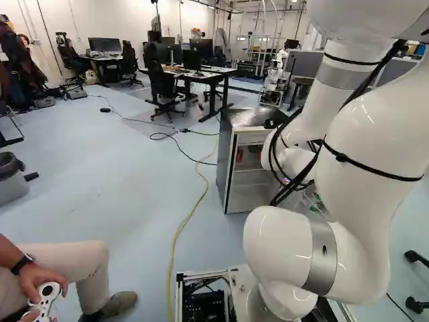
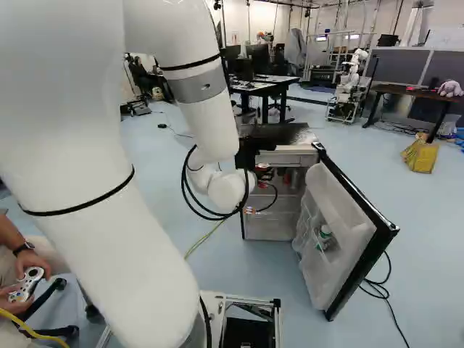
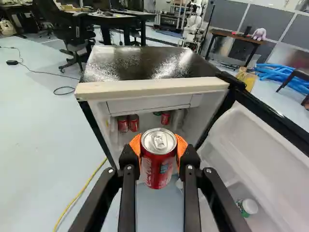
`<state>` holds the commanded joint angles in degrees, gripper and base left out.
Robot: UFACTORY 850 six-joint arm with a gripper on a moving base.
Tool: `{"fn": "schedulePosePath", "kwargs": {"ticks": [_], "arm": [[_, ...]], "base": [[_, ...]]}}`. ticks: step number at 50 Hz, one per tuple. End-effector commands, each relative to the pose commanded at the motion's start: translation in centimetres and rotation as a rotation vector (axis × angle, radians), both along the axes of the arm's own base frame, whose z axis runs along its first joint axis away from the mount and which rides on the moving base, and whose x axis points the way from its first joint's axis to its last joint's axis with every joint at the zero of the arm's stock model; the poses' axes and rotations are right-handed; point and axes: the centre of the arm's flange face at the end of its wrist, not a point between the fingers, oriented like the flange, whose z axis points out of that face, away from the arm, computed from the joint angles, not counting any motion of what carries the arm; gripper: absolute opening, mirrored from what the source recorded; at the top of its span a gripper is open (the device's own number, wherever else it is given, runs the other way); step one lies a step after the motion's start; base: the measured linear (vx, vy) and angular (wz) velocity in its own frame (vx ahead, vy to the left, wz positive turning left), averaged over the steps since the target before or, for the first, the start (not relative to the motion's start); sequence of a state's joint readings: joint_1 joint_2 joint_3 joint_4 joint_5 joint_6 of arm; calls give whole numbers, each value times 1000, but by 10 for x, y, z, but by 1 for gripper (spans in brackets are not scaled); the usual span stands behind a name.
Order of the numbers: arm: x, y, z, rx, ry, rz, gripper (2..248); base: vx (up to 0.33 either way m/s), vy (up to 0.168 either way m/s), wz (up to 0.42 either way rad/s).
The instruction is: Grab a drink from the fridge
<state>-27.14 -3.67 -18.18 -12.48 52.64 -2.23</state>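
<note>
Soda can, red, pinched upright between the orange pads of the gripper, presumably for level carrying; fridge ahead at 12 o'clock, door swung wide toward 2 o'clock, evidently for access.

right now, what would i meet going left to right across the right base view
my white arm, the fridge body, its open door, a yellow object on the floor, a pale stuffed toy on the table
</note>
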Motion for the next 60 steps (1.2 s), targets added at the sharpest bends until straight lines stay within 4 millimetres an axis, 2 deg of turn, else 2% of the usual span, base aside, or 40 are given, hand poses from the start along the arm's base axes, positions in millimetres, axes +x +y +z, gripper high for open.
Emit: {"fn": "schedulePosePath", "kwargs": {"ticks": [34, 60], "arm": [[10, 0, 32, -39, -73, 13, 92], [27, -1, 56, -62, -109, 28, 92]], "base": [[0, 0, 0], [0, 0, 0]]}}
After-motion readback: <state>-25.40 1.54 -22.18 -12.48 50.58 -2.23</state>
